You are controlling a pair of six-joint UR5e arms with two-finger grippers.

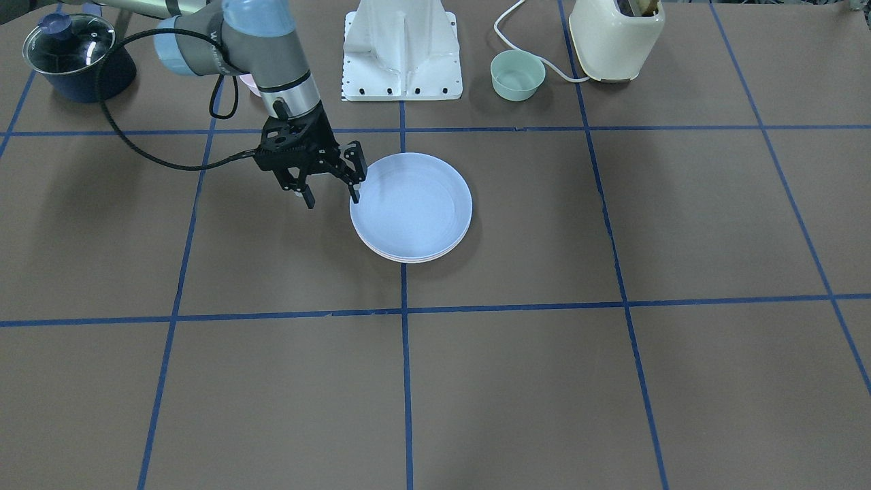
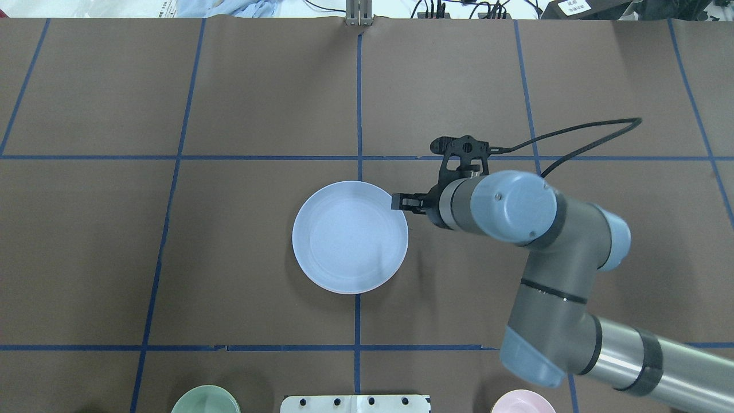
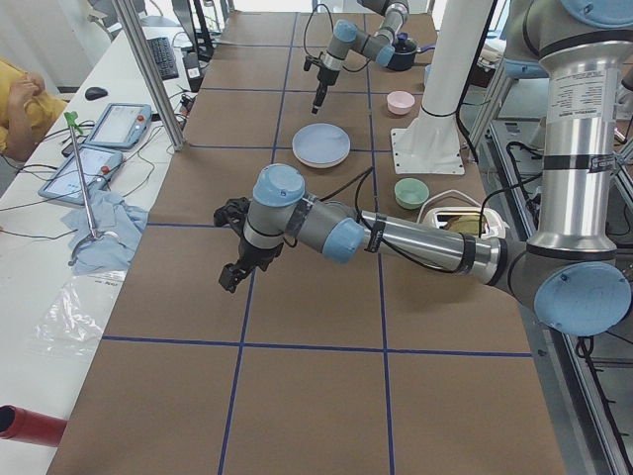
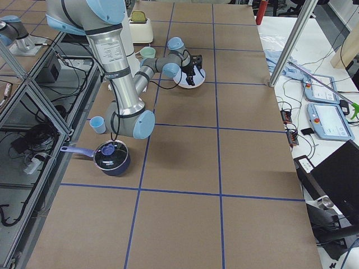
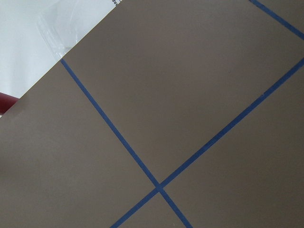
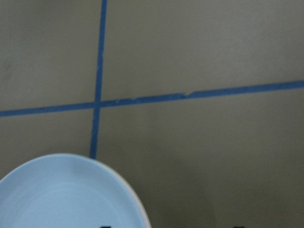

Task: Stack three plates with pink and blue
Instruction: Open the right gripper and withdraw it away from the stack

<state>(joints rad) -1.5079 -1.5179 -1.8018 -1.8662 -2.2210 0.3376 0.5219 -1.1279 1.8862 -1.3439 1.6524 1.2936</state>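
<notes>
The light blue plate lies on top of a stack in the middle of the table. It also shows in the overhead view. Paler rims of the plates under it show at its near edge; I cannot tell their colours, so the pink plate and the cream plate are not plainly seen. My right gripper is open and empty. It hovers at the plate's rim, one finger over the rim, the other beside the plate. My left gripper shows only in the exterior left view, high over bare table far from the stack; I cannot tell if it is open or shut.
A mint-green bowl, a cream toaster and the white robot base stand at the robot's edge of the table. A dark pot with a glass lid and a small pink bowl are on the right arm's side.
</notes>
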